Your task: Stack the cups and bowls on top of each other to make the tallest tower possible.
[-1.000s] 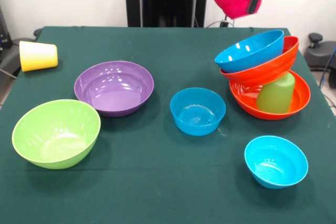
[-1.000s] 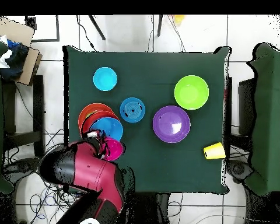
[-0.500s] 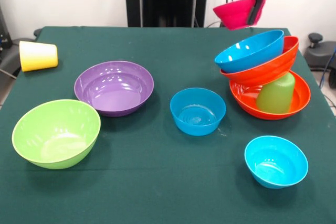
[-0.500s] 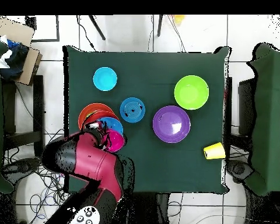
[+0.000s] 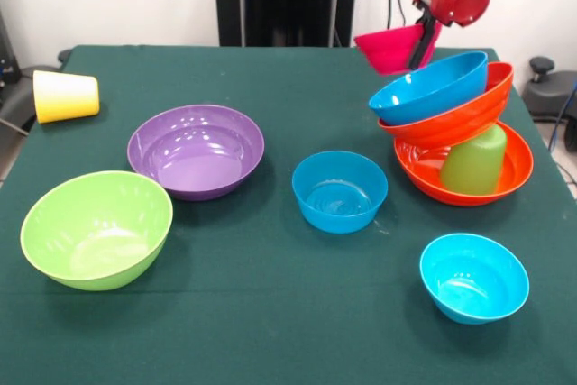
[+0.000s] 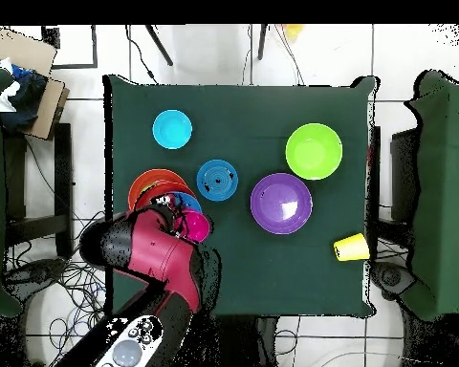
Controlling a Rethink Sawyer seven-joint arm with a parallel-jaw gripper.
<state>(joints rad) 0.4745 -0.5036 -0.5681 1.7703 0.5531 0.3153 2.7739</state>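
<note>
- Since the earlier frames the pink-red bowl (image 5: 389, 50) has come down and toward the tower (image 5: 458, 132); it was high above the table's far edge and now hangs just beside the raised rim of the upper blue bowl (image 5: 429, 87).
- Gripper (image 5: 420, 42): closed on the pink-red bowl's rim, with the bowl hanging tilted and slightly out to one side. No contact with the tower is visible.
- Tower: an orange bowl (image 5: 514, 169) on the table holds an inverted light green cup (image 5: 474, 160); a second orange bowl (image 5: 451, 122) and the upper blue bowl rest on the cup, both leaning markedly. Judgement: the narrow cup gives height but poor support, hence the lean.
- Arm pose: the red wrist enters from the top of the front view, angled down behind the tower. In the overhead view the arm (image 6: 147, 250) covers most of the tower, with the pink-red bowl showing at its tip.
- Judgement: the bowl is being brought in to sit in the upper blue bowl; a hard touch could tip the pile.
- Unstacked items: purple bowl (image 5: 196, 151), lime green bowl (image 5: 96, 228), second blue bowl (image 5: 340, 190), small cyan bowl (image 5: 473, 277), and yellow cup (image 5: 65, 96) on its side near the table's corner.
</note>
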